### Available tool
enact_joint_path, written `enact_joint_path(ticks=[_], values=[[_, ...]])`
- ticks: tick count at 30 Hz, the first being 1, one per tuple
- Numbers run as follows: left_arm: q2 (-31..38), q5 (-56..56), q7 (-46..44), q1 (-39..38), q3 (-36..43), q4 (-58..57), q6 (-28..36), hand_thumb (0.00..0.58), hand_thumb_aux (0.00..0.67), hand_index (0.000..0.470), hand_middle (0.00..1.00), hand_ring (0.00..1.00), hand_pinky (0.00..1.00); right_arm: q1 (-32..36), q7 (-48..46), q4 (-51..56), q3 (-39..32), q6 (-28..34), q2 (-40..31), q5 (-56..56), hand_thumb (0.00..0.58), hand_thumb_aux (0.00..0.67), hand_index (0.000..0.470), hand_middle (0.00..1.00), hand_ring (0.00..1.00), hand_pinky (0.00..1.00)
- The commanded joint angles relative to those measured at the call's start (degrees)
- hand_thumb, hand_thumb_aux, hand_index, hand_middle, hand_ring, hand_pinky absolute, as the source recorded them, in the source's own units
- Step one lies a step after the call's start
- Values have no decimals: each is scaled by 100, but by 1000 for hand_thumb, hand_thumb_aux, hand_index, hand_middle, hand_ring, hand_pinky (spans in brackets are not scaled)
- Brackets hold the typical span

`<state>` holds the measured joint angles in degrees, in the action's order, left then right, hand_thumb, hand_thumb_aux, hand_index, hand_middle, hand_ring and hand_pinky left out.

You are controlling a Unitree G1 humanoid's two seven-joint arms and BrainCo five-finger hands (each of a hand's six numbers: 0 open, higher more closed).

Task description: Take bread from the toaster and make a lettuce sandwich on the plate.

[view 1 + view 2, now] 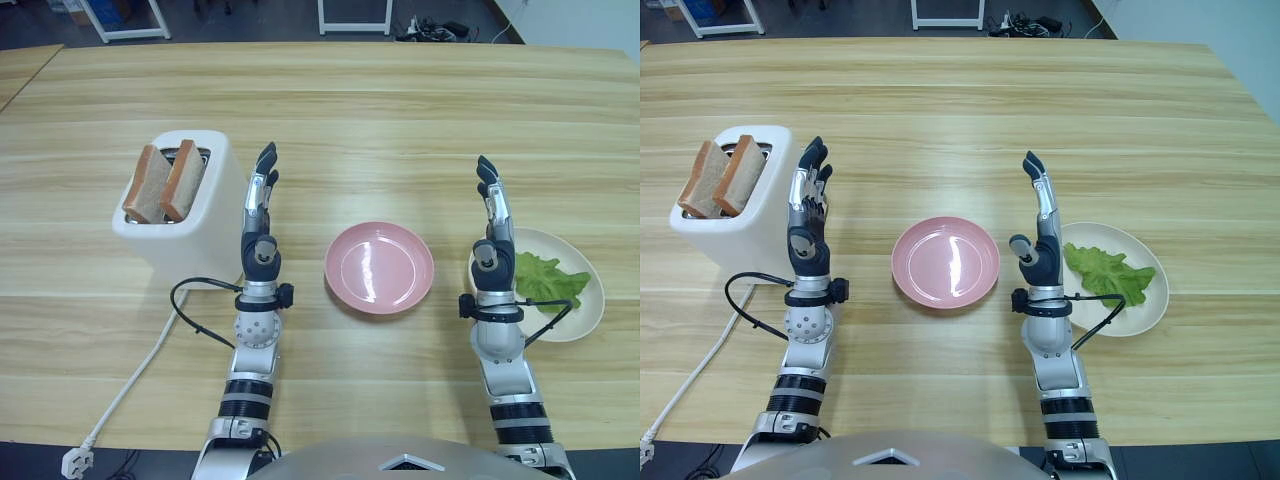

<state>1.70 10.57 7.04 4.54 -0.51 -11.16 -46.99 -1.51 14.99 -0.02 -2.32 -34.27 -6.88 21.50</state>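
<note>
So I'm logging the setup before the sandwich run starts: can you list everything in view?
table: one, light wood, under everything
toaster: one, white, left side of the table
bread slices: two, brown-crusted, standing in the toaster slots
power cord: one, white, running from the toaster to the near-left table edge, plug lying loose
pink plate: one, pink, centre, nothing on it
cream plate: one, cream, right side
lettuce: one leaf, green, on the cream plate
left hand: one, grey and black, fingers straight, between the toaster and the pink plate, holding nothing
right hand: one, grey and black, fingers straight, between the two plates, holding nothing
</note>
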Motion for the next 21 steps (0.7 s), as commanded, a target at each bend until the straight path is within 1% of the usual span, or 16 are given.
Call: enact_joint_path(ticks=[1, 4, 6, 9, 11, 13, 15, 17, 21], values=[[75, 214, 44, -27, -8, -4, 97, 0, 0, 0, 0, 0, 0, 73, 66, 134, 38, 6, -26, 115, 0, 0, 0, 0, 0, 0], [115, 349, 104, -8, -13, -58, 149, 0, 0, 0, 0, 0, 0, 153, 136, 234, 5, -24, -39, 231, 0, 0, 0, 0, 0, 0], [324, 719, 264, -43, -254, 322, 141, 0, 0, 0, 0, 0, 0, 202, 218, 267, 2, -59, -75, 392, 0, 0, 0, 0, 0, 0], [993, 1430, 517, -142, -1279, 1420, 541, 0, 0, 0, 0, 0, 0, 294, 254, 324, 40, -100, -166, 458, 0, 0, 0, 0, 0, 0], [1792, 2213, 726, -263, -2183, 1664, 1133, 0, 0, 0, 0, 0, 0, 335, 292, 425, 74, -130, -231, 476, 0, 0, 0, 0, 0, 0], [2535, 2982, 916, -371, -2636, 1344, 1776, 0, 0, 0, 0, 0, 0, 305, 382, 486, 82, -148, -267, 572, 0, 0, 0, 0, 0, 0], [3022, 3418, 1037, -481, -2743, 995, 2208, 0, 0, 0, 0, 0, 0, 288, 463, 521, 38, -159, -300, 720, 0, 0, 0, 0, 0, 0], [3378, 3590, 1105, -491, -2772, 711, 2549, 0, 0, 0, 0, 0, 0, 291, 506, 549, 0, -166, -328, 827, 0, 0, 0, 0, 0, 0], [3841, 3615, 1255, -97, -2440, -191, 3006, 0, 0, 0, 0, 0, 0, 253, 631, 577, 17, -137, -390, 975, 0, 0, 0, 0, 0, 0]])
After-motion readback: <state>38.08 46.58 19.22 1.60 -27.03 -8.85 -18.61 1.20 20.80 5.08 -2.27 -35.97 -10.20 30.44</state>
